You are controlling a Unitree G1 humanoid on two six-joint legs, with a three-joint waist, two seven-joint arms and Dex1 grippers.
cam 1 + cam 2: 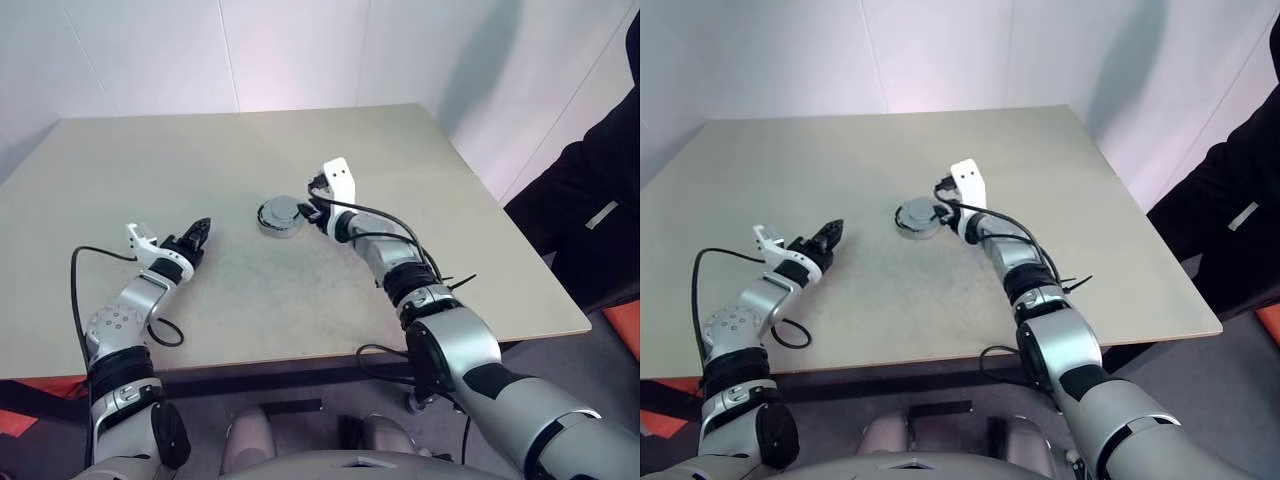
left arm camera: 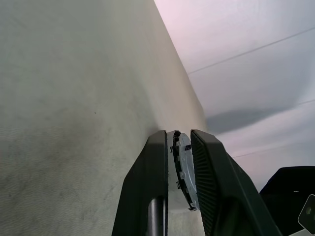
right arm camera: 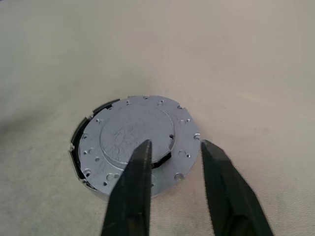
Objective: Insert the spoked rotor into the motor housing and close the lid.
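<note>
The lid (image 3: pixel 129 132), a light-grey disc with a notched rim, lies on the motor housing (image 1: pixel 280 228) in the middle of the table. Black slivers of the spoked rotor (image 3: pixel 76 142) show under the lid's rim; the rest of it is hidden. My right gripper (image 3: pixel 175 143) hovers open just over the lid's right edge, one finger above the lid and the other beside its rim, holding nothing. My left gripper (image 1: pixel 203 230) rests low over the table to the left of the housing, pointing toward it. Its fingers (image 2: pixel 157 167) stand slightly apart with nothing between them.
The beige table (image 1: pixel 250 300) has bare surface all around the housing. A person in dark clothing (image 1: pixel 590 200) stands off the table's right edge. Cables loop from both of my wrists, and white walls stand behind.
</note>
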